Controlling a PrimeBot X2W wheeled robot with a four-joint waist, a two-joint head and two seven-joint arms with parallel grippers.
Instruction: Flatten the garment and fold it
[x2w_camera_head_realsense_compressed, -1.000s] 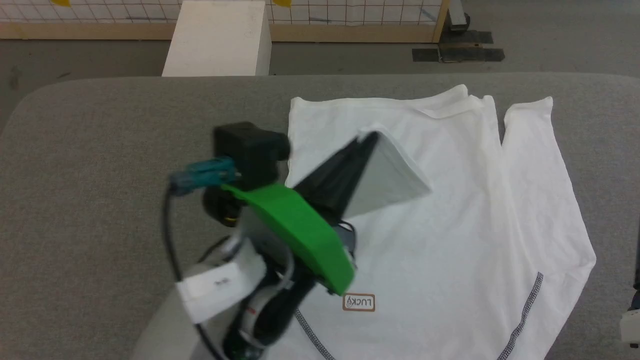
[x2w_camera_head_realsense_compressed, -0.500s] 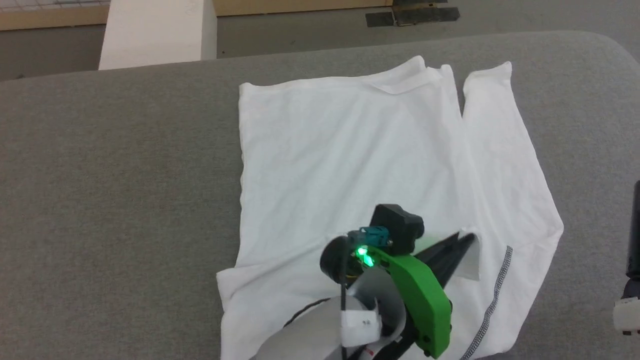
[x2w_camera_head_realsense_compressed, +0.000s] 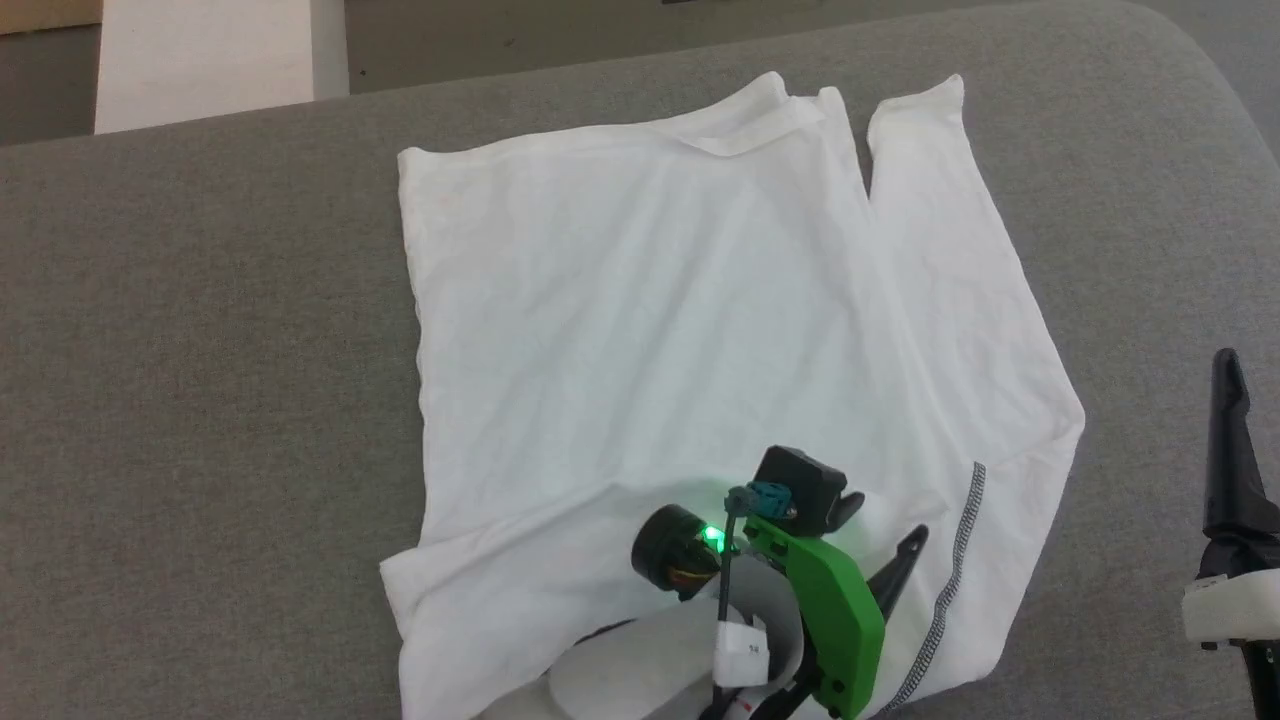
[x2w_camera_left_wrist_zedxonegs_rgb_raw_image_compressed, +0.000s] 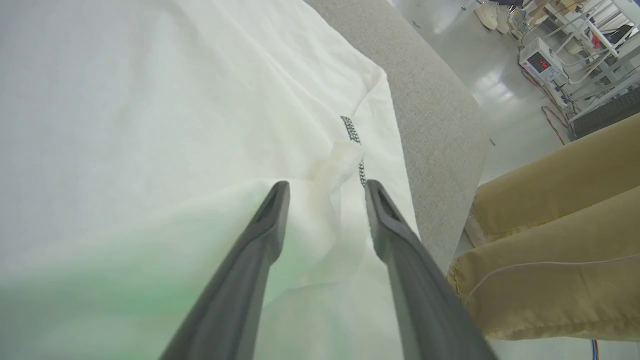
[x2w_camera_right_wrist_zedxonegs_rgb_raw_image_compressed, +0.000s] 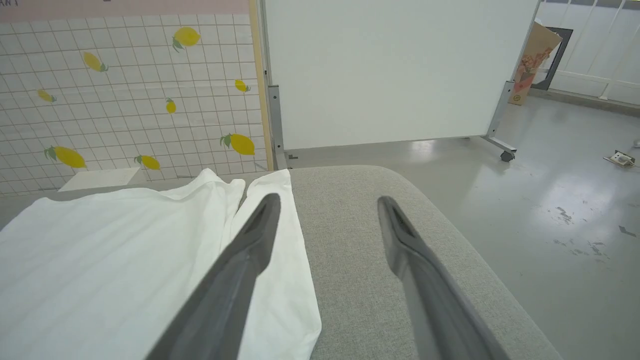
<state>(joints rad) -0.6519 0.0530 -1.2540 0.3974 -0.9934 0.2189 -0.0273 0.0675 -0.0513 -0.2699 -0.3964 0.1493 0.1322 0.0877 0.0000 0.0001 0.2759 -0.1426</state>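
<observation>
The left gripper (x2w_camera_left_wrist_zedxonegs_rgb_raw_image_compressed: 327, 184) hangs low over the white T-shirt (x2w_camera_head_realsense_compressed: 650, 300), fingers parted and gripping nothing. The grey zigzag stitching (x2w_camera_left_wrist_zedxonegs_rgb_raw_image_compressed: 351, 129) lies just past its tips. The shirt spreads out ahead of it on the grey padded table (x2w_camera_head_realsense_compressed: 200, 350). The right gripper (x2w_camera_right_wrist_zedxonegs_rgb_raw_image_compressed: 328, 198), wide open and empty, is over bare table with the shirt to its left.

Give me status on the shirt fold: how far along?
Done: the garment lies spread, mostly flat, on the grey surface; its left edge runs straight, apparently folded in. In hand: nothing gripped; the left hand is open beside the zigzag stitching, the right hand open off the cloth's right side. Left: the right sleeve lies unfolded and the near-left corner is rumpled.
</observation>
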